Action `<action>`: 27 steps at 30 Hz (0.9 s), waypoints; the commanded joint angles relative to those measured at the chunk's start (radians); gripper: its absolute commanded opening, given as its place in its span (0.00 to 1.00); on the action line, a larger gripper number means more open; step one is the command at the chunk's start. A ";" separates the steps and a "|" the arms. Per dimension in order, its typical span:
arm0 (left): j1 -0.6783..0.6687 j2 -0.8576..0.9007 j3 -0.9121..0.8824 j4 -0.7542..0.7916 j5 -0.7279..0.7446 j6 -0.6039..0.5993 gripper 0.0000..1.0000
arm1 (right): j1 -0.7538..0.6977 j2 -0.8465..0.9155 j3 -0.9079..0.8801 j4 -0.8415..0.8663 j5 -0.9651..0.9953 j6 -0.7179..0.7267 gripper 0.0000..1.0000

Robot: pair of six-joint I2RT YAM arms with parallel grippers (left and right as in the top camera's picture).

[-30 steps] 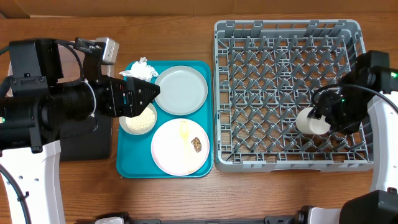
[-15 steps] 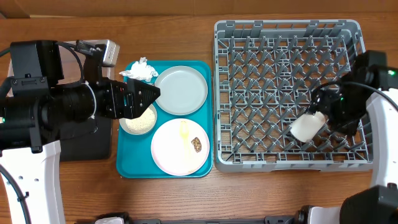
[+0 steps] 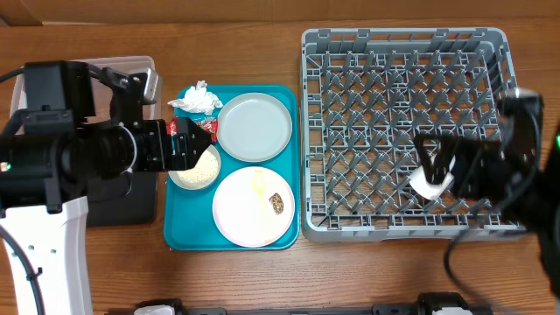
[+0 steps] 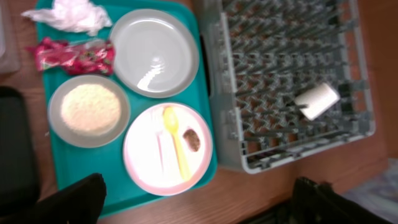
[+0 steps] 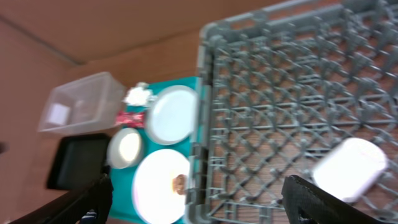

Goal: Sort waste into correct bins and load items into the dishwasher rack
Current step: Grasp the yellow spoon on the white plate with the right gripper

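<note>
Just lifted my right tool (image 5: 199,190) off the white cup (image 5: 348,169), tool spread apart now, leaving it sideways below in the dishwasher rack (image 5: 249,74) where it belongs.

Table (image 3: 236,280) matt wood-grain; rack (image 3: 385,105) grey plastic; grey plate (image 4: 154,53) glossy; wrapper (image 4: 74,55) shiny foil; napkin (image 4: 73,15) crumpled paper.

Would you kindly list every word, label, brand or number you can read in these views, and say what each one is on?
No text is legible anywhere in these views.
Print on the shiny red-and-silver wrapper, lying on the teal tray: too blurred to read.
A white patch in the clear plastic rectangular tub: possibly a label, too small to read.
</note>
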 commanded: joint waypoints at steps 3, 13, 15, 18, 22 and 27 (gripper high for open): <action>-0.111 0.063 -0.027 -0.003 -0.277 -0.169 0.92 | 0.061 0.014 -0.001 -0.030 -0.019 0.042 0.90; -0.280 0.205 -0.190 0.007 -0.468 -0.354 0.79 | 0.088 0.071 -0.008 -0.088 -0.029 0.034 0.89; -0.295 0.207 -0.243 0.046 -0.467 -0.358 0.79 | 0.088 0.082 -0.008 -0.092 -0.026 0.030 0.89; -0.312 0.207 -0.303 0.097 -0.428 -0.364 0.75 | 0.088 0.100 -0.008 -0.092 -0.026 0.030 0.89; -0.338 0.208 -0.375 0.132 -0.407 -0.367 0.73 | 0.088 0.126 -0.008 -0.097 -0.026 0.030 0.89; -0.368 0.208 -0.463 0.198 -0.380 -0.384 0.72 | 0.088 0.145 -0.008 -0.100 -0.026 0.029 0.89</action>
